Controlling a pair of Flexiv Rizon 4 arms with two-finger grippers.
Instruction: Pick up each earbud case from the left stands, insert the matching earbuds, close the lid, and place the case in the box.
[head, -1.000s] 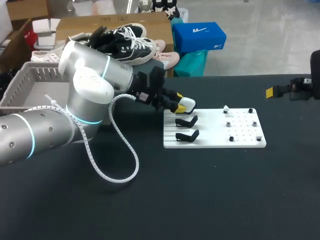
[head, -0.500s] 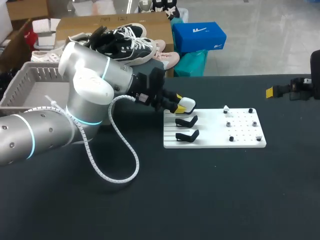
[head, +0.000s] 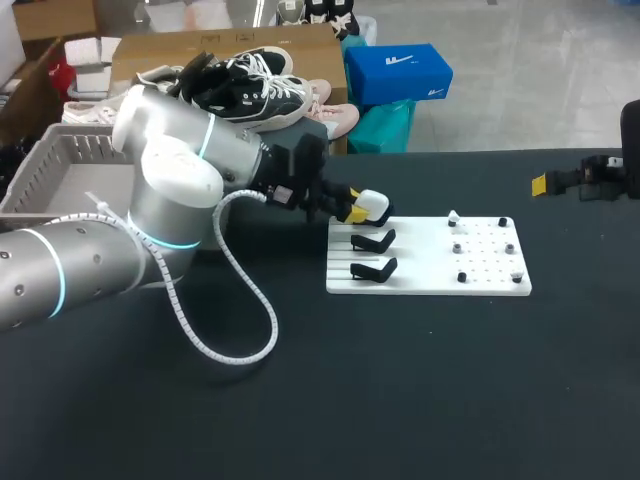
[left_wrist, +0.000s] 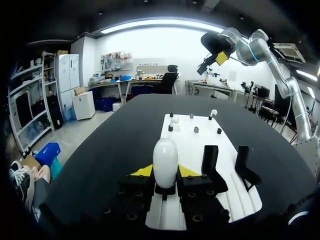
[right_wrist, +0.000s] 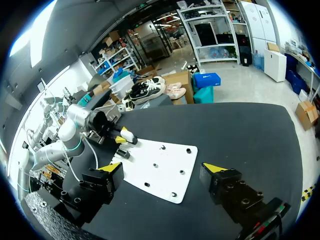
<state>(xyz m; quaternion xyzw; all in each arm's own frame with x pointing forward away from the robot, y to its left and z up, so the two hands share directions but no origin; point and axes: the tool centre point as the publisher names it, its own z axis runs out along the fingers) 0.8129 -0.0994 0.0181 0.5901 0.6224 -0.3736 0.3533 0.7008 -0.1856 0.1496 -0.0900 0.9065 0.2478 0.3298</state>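
A white earbud case (head: 372, 203) stands upright between the yellow tips of my left gripper (head: 362, 210), over the far left corner of the white plate (head: 430, 275). In the left wrist view both fingers press the case (left_wrist: 165, 160) from two sides, so the left gripper (left_wrist: 165, 171) is shut on it. Two empty black stands (head: 372, 241) (head: 372, 269) sit just nearer on the plate. Small earbuds and pegs (head: 453, 216) dot the plate's right half. My right gripper (head: 545, 183) hangs at the far right, well away from the plate, and is wide open (right_wrist: 162, 170) with nothing in it.
A grey slatted box (head: 60, 170) sits at the table's far left, behind my left arm. A white cable (head: 240, 300) loops from that arm down to the table. Bare black tabletop (head: 420, 400) lies in front of the plate.
The left gripper's fingers have drawn together onto the white case, and the case now sits slightly higher and further back than before. The right arm has not moved.
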